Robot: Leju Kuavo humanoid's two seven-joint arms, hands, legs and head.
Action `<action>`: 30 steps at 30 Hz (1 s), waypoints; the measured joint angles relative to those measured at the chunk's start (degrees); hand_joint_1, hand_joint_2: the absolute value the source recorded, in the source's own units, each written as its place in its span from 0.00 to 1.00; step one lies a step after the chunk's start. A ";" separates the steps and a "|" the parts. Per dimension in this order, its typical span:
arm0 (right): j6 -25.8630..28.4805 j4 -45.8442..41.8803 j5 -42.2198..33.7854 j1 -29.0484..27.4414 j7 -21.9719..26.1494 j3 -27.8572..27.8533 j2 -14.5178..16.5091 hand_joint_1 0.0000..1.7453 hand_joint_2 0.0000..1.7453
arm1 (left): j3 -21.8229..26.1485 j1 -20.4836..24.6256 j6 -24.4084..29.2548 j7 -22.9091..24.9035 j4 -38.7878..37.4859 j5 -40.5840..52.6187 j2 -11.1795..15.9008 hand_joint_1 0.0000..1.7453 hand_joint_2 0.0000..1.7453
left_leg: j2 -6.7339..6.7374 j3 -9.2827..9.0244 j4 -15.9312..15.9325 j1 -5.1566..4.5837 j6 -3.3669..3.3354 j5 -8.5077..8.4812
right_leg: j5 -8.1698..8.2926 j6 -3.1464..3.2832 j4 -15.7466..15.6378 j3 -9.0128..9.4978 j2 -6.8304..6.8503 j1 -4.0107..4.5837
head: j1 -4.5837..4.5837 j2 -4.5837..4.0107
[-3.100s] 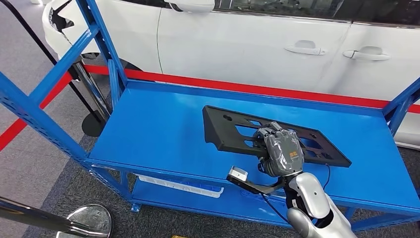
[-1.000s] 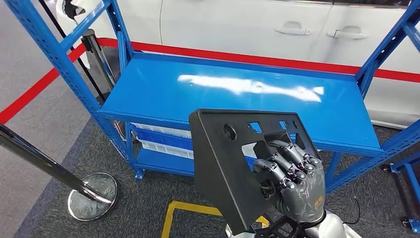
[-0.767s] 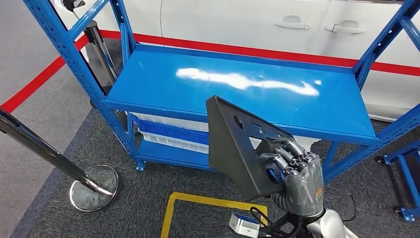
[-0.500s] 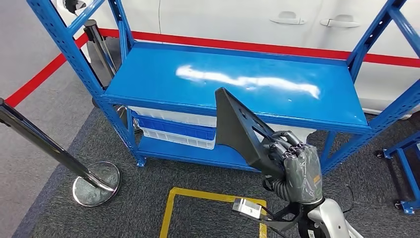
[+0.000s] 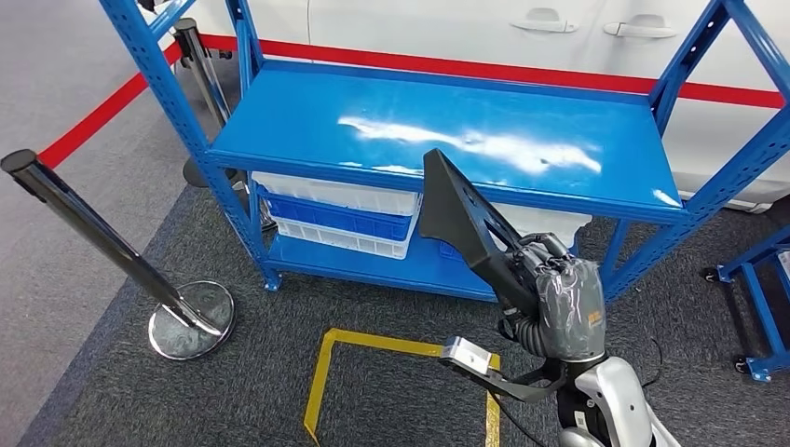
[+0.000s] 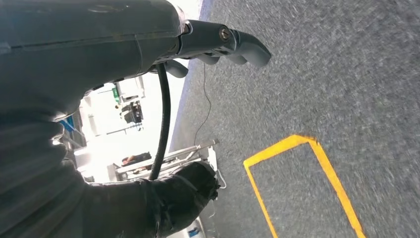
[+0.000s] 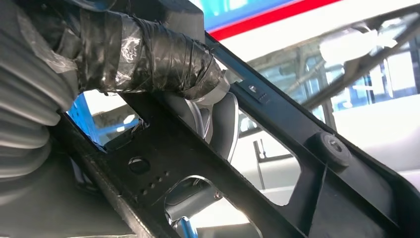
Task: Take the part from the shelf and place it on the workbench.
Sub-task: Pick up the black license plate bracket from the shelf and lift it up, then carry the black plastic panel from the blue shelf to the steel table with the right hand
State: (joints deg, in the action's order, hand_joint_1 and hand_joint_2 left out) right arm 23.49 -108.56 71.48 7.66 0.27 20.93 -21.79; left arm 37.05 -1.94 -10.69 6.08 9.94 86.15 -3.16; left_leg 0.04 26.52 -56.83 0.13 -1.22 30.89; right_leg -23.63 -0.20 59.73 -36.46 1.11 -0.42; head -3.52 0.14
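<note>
The part [image 5: 463, 226] is a flat black plastic panel with cutouts. My right hand [image 5: 562, 305] grips it by its lower end and holds it tilted, nearly edge-on, in the air in front of the blue shelf [image 5: 307, 112]. In the right wrist view the tape-wrapped thumb [image 7: 148, 54] lies over the part [image 7: 317, 193] and grey fingers [image 7: 220, 119] pass through a cutout. My left hand [image 6: 223, 44] hangs over the carpet, fingers apart and holding nothing. The shelf's top board is bare and glossy.
White and blue bins [image 5: 335, 212] sit on the shelf's lower level. A chrome stanchion [image 5: 102, 233] with a round base [image 5: 191, 321] stands to the left. Yellow tape [image 5: 373, 346] marks the grey carpet. A white car [image 5: 447, 23] stands behind the shelf and another blue frame [image 5: 759, 303] at the right.
The part was lying on the shelf under my right hand; now it is lifted off and turned nearly edge-on. The camera has drawn back from the shelf, so the whole scene shifted.
</note>
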 joint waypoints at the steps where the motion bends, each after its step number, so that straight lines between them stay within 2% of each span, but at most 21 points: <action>1: 0.01 0.03 0.16 0.05 0.01 -0.07 0.14 1.00 1.00 | 0.00 -0.03 0.03 0.02 0.00 0.01 -0.04 0.00 1.00 | -0.10 0.37 0.20 0.14 -0.34 -0.51 | -0.73 -0.33 0.41 -0.28 -0.12 -0.01 | 0.01 0.01; 3: -0.01 0.17 0.25 0.08 0.01 -0.18 0.32 1.00 1.00 | 0.00 -0.06 0.04 0.03 0.00 0.01 -0.10 0.00 1.00 | -0.28 1.49 0.35 0.41 -1.13 -1.77 | -5.29 -0.82 4.19 -1.51 -0.50 -0.07 | 0.03 0.01; 5: -0.05 0.36 0.27 0.14 0.01 -0.22 0.45 1.00 1.00 | 0.00 -0.10 0.05 0.04 0.00 0.01 -0.13 0.00 1.00 | -0.65 3.07 0.01 0.32 -1.52 -2.88 | -10.34 -1.07 11.02 -3.21 -0.74 -0.12 | 0.03 0.01; 6: -0.13 0.47 0.28 0.19 -0.02 -0.25 0.51 1.00 1.00 | 0.00 -0.13 0.05 0.04 0.00 0.01 -0.13 0.00 1.00 | -0.91 3.96 -0.23 0.28 -1.55 -3.41 | -11.24 -1.15 14.01 -3.69 -0.78 -0.15 | 0.03 0.01; 8: -0.38 0.76 0.28 0.36 -0.07 -0.27 0.66 1.00 1.00 | 0.00 -0.16 0.06 0.07 0.00 0.01 -0.14 0.00 1.00 | -1.68 5.94 -0.90 0.24 -1.43 -4.43 | -9.14 -1.10 15.26 -2.19 -0.97 -0.21 | 0.02 0.01; 9: -0.50 0.89 0.28 0.48 -0.10 -0.28 0.75 1.00 1.00 | 0.00 -0.13 0.05 0.10 0.00 0.01 -0.15 0.00 1.00 | -2.14 6.78 -1.26 0.24 -1.31 -4.84 | -7.31 -0.91 12.84 -0.05 -1.40 -0.24 | 0.02 0.01; 10: -0.61 0.98 0.28 0.64 -0.11 -0.29 0.82 1.00 1.00 | 0.00 -0.11 0.05 0.13 0.01 0.01 -0.25 0.00 1.00 | -2.60 7.59 -1.62 0.27 -1.12 -5.22 | -6.23 -0.57 9.00 2.72 -2.63 -0.26 | 0.02 0.00; 12: -0.74 1.08 0.28 0.91 -0.19 -0.40 0.90 1.00 1.00 | 0.00 0.01 0.04 0.19 0.03 0.01 -0.44 0.00 1.00 | -3.57 8.65 -2.08 0.29 -0.58 -6.06 | -6.48 0.00 1.51 7.38 -5.12 -0.25 | 0.01 0.01; 13: -0.78 1.14 0.28 1.04 -0.22 -0.47 0.92 1.00 1.00 | 0.00 0.03 0.04 0.21 0.04 0.01 -0.52 0.00 1.00 | -4.09 9.00 -2.07 0.37 -0.25 -6.56 | -7.03 0.18 -0.54 8.50 -5.81 -0.17 | 0.01 0.01; 15: -0.83 1.27 0.33 1.22 -0.27 -0.58 1.01 1.00 1.00 | 0.00 -0.05 0.04 0.27 0.04 0.01 -0.54 0.00 1.00 | -5.23 9.54 -1.80 0.48 0.48 -7.56 | -6.63 0.49 -1.64 8.61 -4.71 -0.23 | 0.03 0.01; 16: -0.87 1.32 0.37 1.35 -0.27 -0.58 1.13 1.00 1.00 | 0.00 -0.12 0.04 0.30 0.04 0.01 -0.57 0.00 1.00 | -5.04 9.99 -2.01 0.38 0.76 -7.30 | -6.12 0.80 -1.89 8.32 -3.91 -0.40 | 0.02 0.01; 17: -0.90 1.35 0.42 1.44 -0.27 -0.59 1.25 1.00 1.00 | 0.00 -0.16 0.02 0.33 0.04 0.01 -0.61 0.00 1.00 | -4.30 10.65 -3.06 0.32 1.02 -6.11 | -5.55 1.20 -2.14 7.91 -3.03 -0.61 | -0.05 0.01; 18: -0.93 1.38 0.45 1.47 -0.28 -0.60 1.37 1.00 1.00 | 0.00 -0.17 0.01 0.35 0.04 0.01 -0.63 0.00 1.00 | -3.12 11.56 -5.29 0.29 1.23 -3.90 | -5.00 1.55 -2.30 7.38 -2.13 -0.81 | -0.11 0.01; 20: -0.95 1.39 0.49 1.46 -0.28 -0.61 1.49 1.00 1.00 | 0.00 -0.11 -0.02 0.38 0.05 0.01 -0.66 0.00 1.00 | -1.11 13.63 -12.08 0.49 1.74 1.09 | -4.17 1.82 -2.15 6.17 -0.51 -0.67 | -0.23 0.01; 21: -0.96 1.41 0.51 1.42 -0.28 -0.61 1.52 1.00 1.00 | 0.00 -0.08 -0.01 0.39 0.06 0.01 -0.66 0.00 1.00 | -0.71 14.36 -15.46 0.64 2.03 2.34 | -3.77 1.78 -2.01 5.47 0.37 -0.64 | -0.25 0.01; 22: -0.97 1.43 0.52 1.42 -0.28 -0.60 1.55 1.00 1.00 | 0.00 -0.05 0.01 0.39 0.07 0.01 -0.66 0.00 1.00 | -0.53 14.41 -17.47 0.78 2.28 2.16 | -3.41 1.71 -1.84 4.78 1.22 -0.65 | -0.25 0.01; 23: -1.02 1.45 0.54 1.43 -0.28 -0.60 1.61 1.00 1.00 | 0.00 -0.06 0.03 0.39 0.07 0.01 -0.66 0.00 1.00 | -0.34 13.53 -17.75 0.90 2.48 0.88 | -3.08 1.61 -1.61 4.08 2.09 -0.68 | -0.26 0.01; 25: -1.20 1.46 0.56 1.48 -0.28 -0.60 1.78 1.00 1.00 | 0.00 -0.08 0.07 0.39 0.11 0.01 -0.66 0.00 1.00 | 0.73 8.73 -11.87 1.04 2.55 -2.53 | -2.71 1.33 -1.06 3.10 3.53 -0.75 | -0.26 0.01; 27: -1.40 1.46 0.57 1.58 -0.33 -0.61 1.87 1.00 1.00 | 0.00 -0.07 0.09 0.39 0.19 0.01 -0.64 0.00 1.00 | 2.48 3.71 -4.09 0.60 2.20 -2.82 | -2.35 0.80 -0.64 2.60 4.79 -0.63 | -0.25 0.01; 28: -1.46 1.46 0.59 1.64 -0.36 -0.62 1.88 1.00 1.00 | 0.00 -0.06 0.08 0.39 0.21 0.01 -0.65 0.00 1.00 | 2.86 2.62 -1.98 0.33 1.92 -2.32 | -2.08 0.44 -0.59 2.50 5.36 -0.53 | -0.24 0.01; 30: -1.58 1.47 0.68 1.76 -0.38 -0.61 1.92 1.00 1.00 | 0.00 -0.21 0.07 0.42 0.22 0.01 -0.66 0.00 1.00 | 2.25 2.49 -0.43 0.04 1.19 -2.21 | -1.45 -0.39 -0.77 2.37 6.44 -0.43 | -0.21 0.01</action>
State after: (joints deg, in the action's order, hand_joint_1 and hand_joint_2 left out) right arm 21.91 -107.09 72.16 9.42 -0.11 20.32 -19.87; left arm 37.05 -2.15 -10.62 6.50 10.16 86.16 -3.82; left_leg 2.28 29.00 -57.26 0.18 -0.02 28.68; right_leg -25.07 -0.58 58.95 -34.09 7.55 -0.85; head -3.73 0.15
